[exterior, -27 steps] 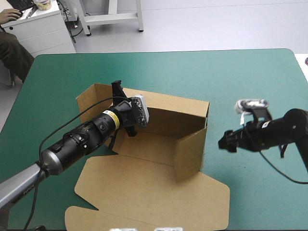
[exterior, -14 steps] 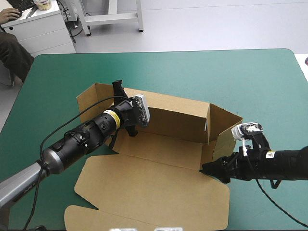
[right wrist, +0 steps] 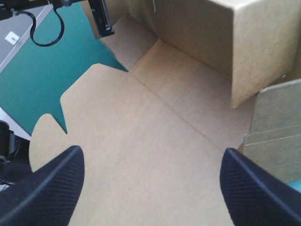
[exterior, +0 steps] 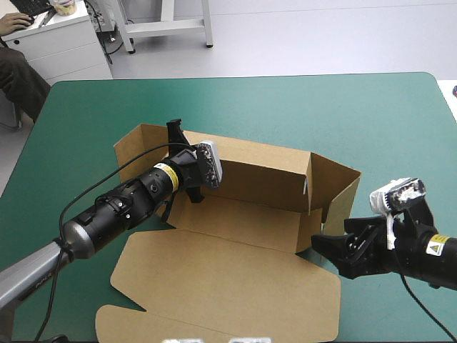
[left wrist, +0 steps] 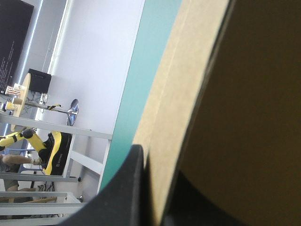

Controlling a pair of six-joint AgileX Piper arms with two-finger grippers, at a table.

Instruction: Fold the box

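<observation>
The box is a cut sheet of brown board, and I judge it light and stiff: it should bend cleanly only along its creases, its panels will likely spring back if let go, and its smooth faces give little to grip, so the places to take hold are free edges near a crease, pinched across the thickness of the board. It lies partly built, with the teal-green table showing bare to its left, to its right and behind it. Its back wall stands up, its lid lies flat on the near side, and the end flap at its right end leans outward, not yet tucked. The left gripper sits at the left end of the back wall; in the left wrist view its black fingers are all but closed with the board's edge pinched between them. The right gripper is just off the box's near right corner, touching nothing, its fingers spread wide. From its own view the lid stretches ahead of it, and the end flap stands just beside its finger. That flap looks like the panel for it to work on.
</observation>
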